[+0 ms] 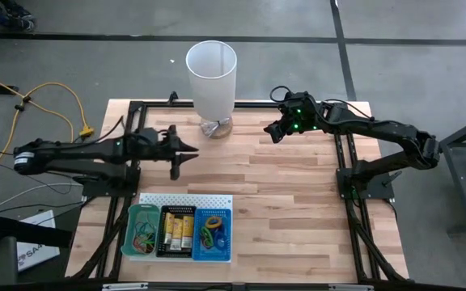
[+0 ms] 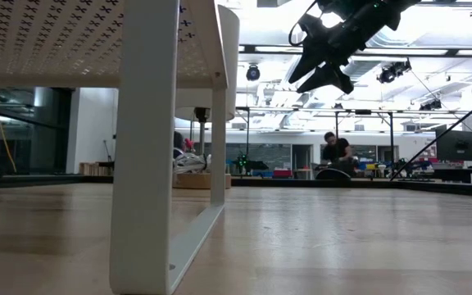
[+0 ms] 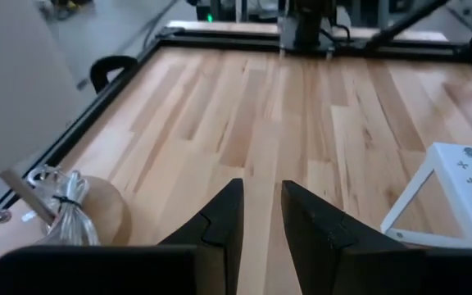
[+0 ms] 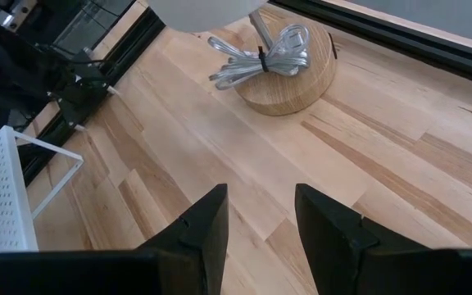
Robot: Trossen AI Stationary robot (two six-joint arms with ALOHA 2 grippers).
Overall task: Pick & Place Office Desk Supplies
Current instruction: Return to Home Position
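Green bin [image 1: 126,236], black bin [image 1: 176,209], blue bin [image 1: 228,244] abreast on shelf [image 1: 186,198], long axes parallel

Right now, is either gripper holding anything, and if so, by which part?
Nothing is held. The left gripper and the right gripper both have their fingers apart, with only the bare table showing between them.

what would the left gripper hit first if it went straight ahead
Probably nothing near: the left gripper faces bare tabletop, passing between the round wooden base and the white shelf; the right arm's base stands far across.
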